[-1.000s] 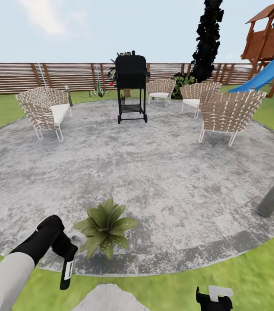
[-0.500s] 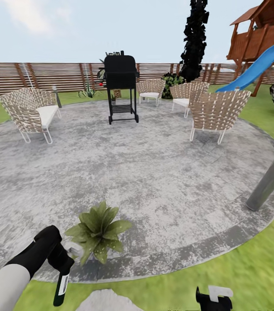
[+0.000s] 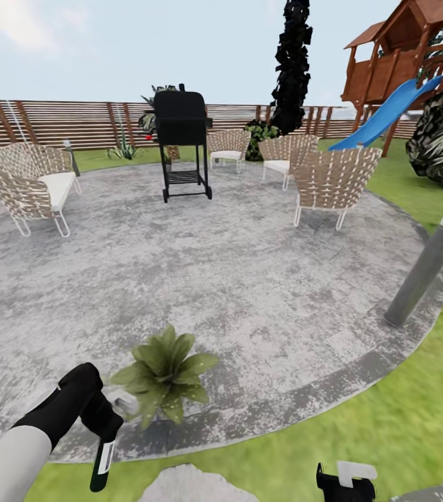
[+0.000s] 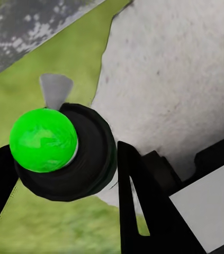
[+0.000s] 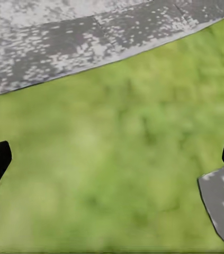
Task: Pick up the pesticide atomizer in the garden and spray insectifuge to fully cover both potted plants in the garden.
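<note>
The pesticide atomizer (image 3: 101, 459), a dark-green bottle with a white label, hangs nearly upright from my left gripper (image 3: 104, 418), which is shut on its neck. Its pale grey spray head (image 3: 122, 402) points at a potted plant (image 3: 164, 373), a low rosette of green leaves at the near rim of the paving, almost touching the leaves. In the left wrist view the atomizer (image 4: 85, 159) sits between the black fingers (image 4: 138, 201), seen from its bright green top. My right gripper (image 3: 347, 481) is low at the picture's bottom edge. The right gripper (image 5: 112, 159) is open over grass in its own wrist view.
Round grey paving (image 3: 235, 279) lies ahead with a black grill (image 3: 181, 143), wicker chairs (image 3: 29, 185) (image 3: 333, 181) and a slatted fence (image 3: 61, 122) behind. A grey post (image 3: 423, 268) leans at the right. A stepping stone (image 3: 186, 484) lies in the lawn by my base.
The head view has swung to the right, so the whole scene sits further left in the picture. My left gripper still holds the atomizer beside the plant, a little lower.
</note>
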`<state>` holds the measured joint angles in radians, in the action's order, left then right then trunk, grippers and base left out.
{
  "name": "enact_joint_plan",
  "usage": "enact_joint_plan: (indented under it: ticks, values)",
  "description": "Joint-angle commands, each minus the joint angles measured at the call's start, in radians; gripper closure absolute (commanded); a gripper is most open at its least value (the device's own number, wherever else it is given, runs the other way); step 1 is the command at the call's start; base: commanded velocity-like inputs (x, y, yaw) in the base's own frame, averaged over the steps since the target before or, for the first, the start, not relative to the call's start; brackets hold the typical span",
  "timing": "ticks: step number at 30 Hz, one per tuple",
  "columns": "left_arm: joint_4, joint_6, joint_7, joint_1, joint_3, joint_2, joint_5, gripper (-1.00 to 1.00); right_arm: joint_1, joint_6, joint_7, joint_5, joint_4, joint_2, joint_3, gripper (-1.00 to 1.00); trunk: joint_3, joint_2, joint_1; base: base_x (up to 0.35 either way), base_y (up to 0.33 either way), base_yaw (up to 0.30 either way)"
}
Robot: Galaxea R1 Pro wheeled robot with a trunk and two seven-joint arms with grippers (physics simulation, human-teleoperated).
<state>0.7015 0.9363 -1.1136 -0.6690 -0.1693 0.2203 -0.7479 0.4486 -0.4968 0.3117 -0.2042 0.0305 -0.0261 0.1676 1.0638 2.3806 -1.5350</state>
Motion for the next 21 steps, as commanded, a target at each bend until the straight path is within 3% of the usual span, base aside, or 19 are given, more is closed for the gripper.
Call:
enact_joint_plan:
  ticks: [1, 11, 17, 21]
  values:
    - [0.001, 0.005, -0.009, 0.000, -0.003, 0.001, -0.008, 1.00, 0.001, -0.003, 0.004, -0.011, -0.001, 0.000, 0.007, -1.00, 0.001, 0.000, 0.000, -0.001, 0.305, -0.011]
    - [0.001, 0.004, -0.009, 0.000, 0.002, -0.002, -0.007, 1.00, 0.001, -0.003, 0.004, -0.011, -0.001, 0.000, 0.007, -1.00, 0.001, 0.000, 0.000, -0.100, 0.296, -0.234]
    - [-0.006, 0.004, -0.008, 0.000, 0.004, -0.003, -0.007, 1.00, 0.001, -0.003, 0.004, -0.011, -0.001, 0.000, 0.007, -1.00, 0.001, 0.000, 0.000, -0.206, 0.155, -0.139]
    - [-0.003, 0.006, -0.011, -0.003, -0.030, -0.006, -0.006, 1.00, 0.001, -0.003, 0.003, -0.011, -0.003, -0.003, 0.007, -1.00, 0.001, 0.000, 0.000, -0.019, 0.013, -0.007]
